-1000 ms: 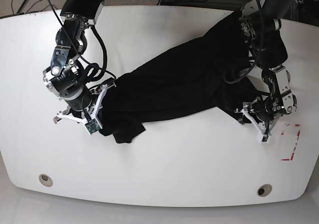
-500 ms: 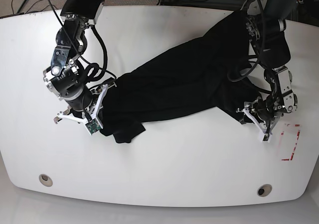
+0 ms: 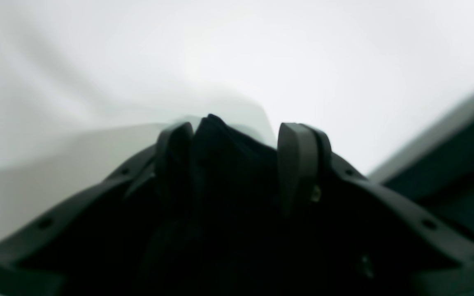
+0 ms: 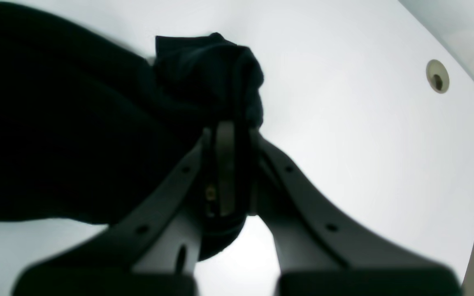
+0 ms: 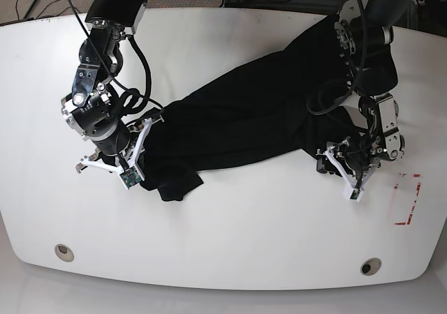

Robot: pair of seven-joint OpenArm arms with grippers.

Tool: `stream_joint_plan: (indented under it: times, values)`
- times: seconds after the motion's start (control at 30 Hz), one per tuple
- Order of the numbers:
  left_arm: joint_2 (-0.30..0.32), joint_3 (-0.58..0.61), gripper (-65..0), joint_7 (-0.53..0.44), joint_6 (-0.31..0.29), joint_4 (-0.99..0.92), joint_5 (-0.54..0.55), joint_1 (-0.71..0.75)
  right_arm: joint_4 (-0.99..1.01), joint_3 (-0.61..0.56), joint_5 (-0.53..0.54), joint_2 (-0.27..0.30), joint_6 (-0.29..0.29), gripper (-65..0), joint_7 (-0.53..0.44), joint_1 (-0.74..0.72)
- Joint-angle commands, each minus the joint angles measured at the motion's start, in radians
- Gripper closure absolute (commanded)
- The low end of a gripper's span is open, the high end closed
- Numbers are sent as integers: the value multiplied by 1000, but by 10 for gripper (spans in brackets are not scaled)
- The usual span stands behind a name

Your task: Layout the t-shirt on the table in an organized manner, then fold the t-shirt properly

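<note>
A black t-shirt lies crumpled in a long diagonal band across the white table, from the back right toward the front left. My right gripper sits at the shirt's front-left end. In the right wrist view this gripper is shut on a fold of the t-shirt, with a bunched tip sticking out past the fingers. My left gripper is at the shirt's lower right edge. In the left wrist view its fingers stand wide apart, with a loose mound of t-shirt between them.
Two round grommet holes sit near the table's front edge; one grommet hole also shows in the right wrist view. A red-outlined mark lies just right of the left gripper. Cables and floor lie beyond the back edge.
The left gripper has slid left along the table, away from the red mark and onto the shirt's edge. The right arm and its hold on the shirt have not moved.
</note>
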State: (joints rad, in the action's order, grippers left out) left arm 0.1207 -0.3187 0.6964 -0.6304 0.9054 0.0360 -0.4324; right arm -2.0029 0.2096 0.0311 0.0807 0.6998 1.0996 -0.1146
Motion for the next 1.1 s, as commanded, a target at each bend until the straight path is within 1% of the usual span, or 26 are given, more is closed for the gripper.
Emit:
stream_joint_plan:
  times: [0.0, 0.1, 0.17, 0.2, 0.27, 0.3, 0.37, 0.43, 0.5, 0.57, 0.87, 1.07]
  values:
    - [-8, 3, -306, 56, -16, -1, -15, -3, -19, 1, 11, 6, -2, 0, -25, -20]
    - [-9, 3, -303, 56, -16, -1, -17, -3, -19, 3, 11, 6, -2, 0, -25, -20]
    - [-9, 3, -272, 56, -16, -1, -18, -1, -19, 3, 11, 6, -2, 0, -25, -20]
    - [-9, 3, -243, 56, -16, -1, -18, -1, -19, 4, 11, 6, -2, 0, -25, -20]
    - [-9, 3, -161, 55, -16, -1, -18, -1, -19, 4, 11, 6, -2, 0, -25, -20]
    - [-9, 3, -99, 55, -16, -1, -18, -1, -19, 4, 11, 6, -2, 0, -25, -20]
    - [-9, 3, -4, 55, -16, -1, -20, -1, -19, 4, 11, 6, -2, 0, -25, -20]
    - [-8, 3, 0, 55, -16, -1, -20, 0, -19, 4, 11, 6, -2, 0, -25, -20]
    - [-8, 3, -17, 55, -15, 1, -20, 7, -19, 4, 11, 6, -2, 0, -25, -20]
    - [-8, 2, -8, 55, -15, 4, -18, 17, -19, 3, 11, 6, -2, 0, -25, -20]
    - [-11, 3, -4, 58, -15, 119, -20, 53, -19, 1, 10, 6, -2, 0, -25, -20]
    - [-13, 3, -3, 58, 16, 136, -18, 59, -19, 1, 8, 6, -2, 0, -25, -21]
